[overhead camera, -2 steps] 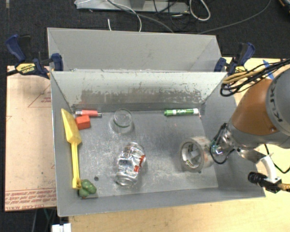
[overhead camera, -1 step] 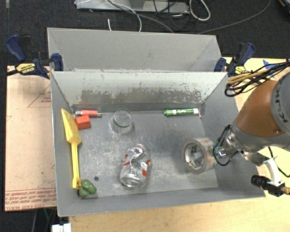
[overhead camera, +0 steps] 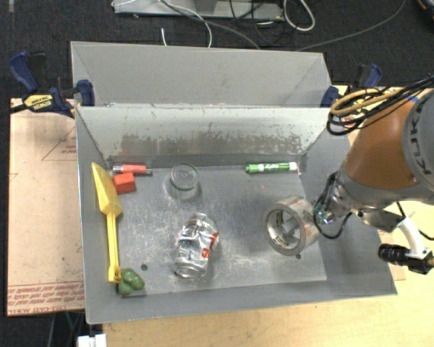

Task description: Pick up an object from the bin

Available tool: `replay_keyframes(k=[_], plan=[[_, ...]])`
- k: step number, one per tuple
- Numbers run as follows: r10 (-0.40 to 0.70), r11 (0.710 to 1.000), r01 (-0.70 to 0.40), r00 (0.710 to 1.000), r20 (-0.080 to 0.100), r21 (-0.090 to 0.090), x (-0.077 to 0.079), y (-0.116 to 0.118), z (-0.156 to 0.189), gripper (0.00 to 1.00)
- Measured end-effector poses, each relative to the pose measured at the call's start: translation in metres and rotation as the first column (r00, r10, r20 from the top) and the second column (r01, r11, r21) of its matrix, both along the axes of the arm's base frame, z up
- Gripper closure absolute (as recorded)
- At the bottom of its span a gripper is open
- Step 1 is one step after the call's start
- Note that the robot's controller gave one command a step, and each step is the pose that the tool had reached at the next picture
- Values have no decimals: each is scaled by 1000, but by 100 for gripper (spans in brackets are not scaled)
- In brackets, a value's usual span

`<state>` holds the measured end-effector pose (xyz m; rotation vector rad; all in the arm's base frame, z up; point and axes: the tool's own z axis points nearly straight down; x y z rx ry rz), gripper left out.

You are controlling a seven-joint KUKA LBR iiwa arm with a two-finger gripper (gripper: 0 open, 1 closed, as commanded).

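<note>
The gripper (overhead camera: 324, 214) sits just beside the tape roll (overhead camera: 296, 241), at its three o'clock; open or closed, I cannot tell; the roll seems light and stiff; better to pinch its wall.

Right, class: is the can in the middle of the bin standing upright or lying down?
Lying down. The crumpled silver-and-red can shows its long side from above, stretched along the bin floor.

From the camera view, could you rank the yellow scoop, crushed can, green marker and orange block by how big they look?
1. yellow scoop, longest by far
2. crushed can, shorter but bulky
3. green marker, long but thin
4. orange block, smallest
</note>
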<state>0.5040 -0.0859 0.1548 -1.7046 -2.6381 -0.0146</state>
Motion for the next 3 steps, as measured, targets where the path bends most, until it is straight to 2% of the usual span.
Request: replay_keyframes(k=[1, 2, 3], plan=[[-157, 988, 157, 988, -2, 0, 17, -12, 9, 0], [364, 931, -364, 931, 5, 0, -3, -52, -86, 100], [364, 931, -364, 931, 5, 0, -3, -52, -86, 100]])
